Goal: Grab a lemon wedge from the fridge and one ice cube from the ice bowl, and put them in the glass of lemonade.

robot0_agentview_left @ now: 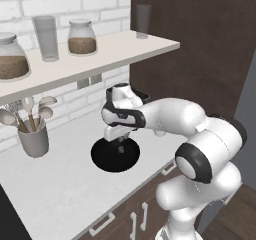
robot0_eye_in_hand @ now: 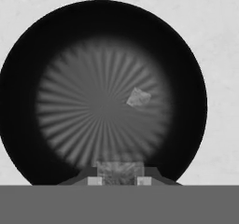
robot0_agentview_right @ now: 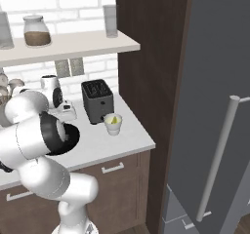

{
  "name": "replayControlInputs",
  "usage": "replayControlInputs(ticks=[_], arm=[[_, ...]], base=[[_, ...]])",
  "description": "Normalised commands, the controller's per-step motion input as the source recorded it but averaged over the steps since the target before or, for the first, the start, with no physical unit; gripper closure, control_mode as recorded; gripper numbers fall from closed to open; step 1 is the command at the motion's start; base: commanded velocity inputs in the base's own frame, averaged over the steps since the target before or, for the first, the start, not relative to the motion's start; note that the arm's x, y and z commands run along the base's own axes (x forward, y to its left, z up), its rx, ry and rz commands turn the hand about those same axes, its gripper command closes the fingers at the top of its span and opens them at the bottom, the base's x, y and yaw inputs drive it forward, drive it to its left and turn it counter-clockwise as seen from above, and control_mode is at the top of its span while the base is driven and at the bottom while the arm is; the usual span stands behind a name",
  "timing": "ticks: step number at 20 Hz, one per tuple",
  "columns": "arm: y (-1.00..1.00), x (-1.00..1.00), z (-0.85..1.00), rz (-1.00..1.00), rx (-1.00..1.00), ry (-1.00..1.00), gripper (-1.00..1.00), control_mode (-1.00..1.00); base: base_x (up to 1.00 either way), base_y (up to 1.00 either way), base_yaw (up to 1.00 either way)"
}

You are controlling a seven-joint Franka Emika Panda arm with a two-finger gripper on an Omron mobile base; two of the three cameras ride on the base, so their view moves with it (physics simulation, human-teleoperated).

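The ice bowl (robot0_eye_in_hand: 28, 45) is wide, shallow and black, and one loose ice cube (robot0_eye_in_hand: 138, 97) lies right of its centre. My gripper (robot0_eye_in_hand: 118, 180) hangs over the bowl's near side, shut on a second greyish ice cube (robot0_eye_in_hand: 118, 168) held between the fingertips. From the left base view the gripper (robot0_agentview_left: 120, 148) points straight down just above the ice bowl (robot0_agentview_left: 102, 160). The glass of lemonade (robot0_agentview_right: 113, 125) stands on the counter in front of the toaster; a bright yellow piece that looks like the lemon wedge (robot0_agentview_right: 114, 119) lies in it. The fridge (robot0_agentview_right: 215, 82) stands at the right with its door open.
A dark toaster (robot0_agentview_right: 96, 100) stands behind the glass. A grey utensil pot (robot0_agentview_left: 33, 139) with spoons sits left of the bowl. Above the counter, a shelf (robot0_agentview_left: 125, 51) carries jars and grey tumblers. A dark cabinet wall (robot0_agentview_right: 146, 57) separates counter and fridge.
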Motion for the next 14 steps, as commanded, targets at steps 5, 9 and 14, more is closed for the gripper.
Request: replayControlInputs(ticks=[5, 9, 14], arm=[[-0.03, 0.00, 0.26, 0.00, 0.07, -0.02, 1.00, -1.00], [-0.08, 0.00, 0.18, 0.00, 0.06, -0.02, 1.00, -1.00], [-0.15, -0.12, 0.14, 0.00, 0.08, -0.02, 1.00, -1.00]], base=[[0.00, 0.00, 0.00], [0.00, 0.00, 0.00], [0.00, 0.00, 0.00]])
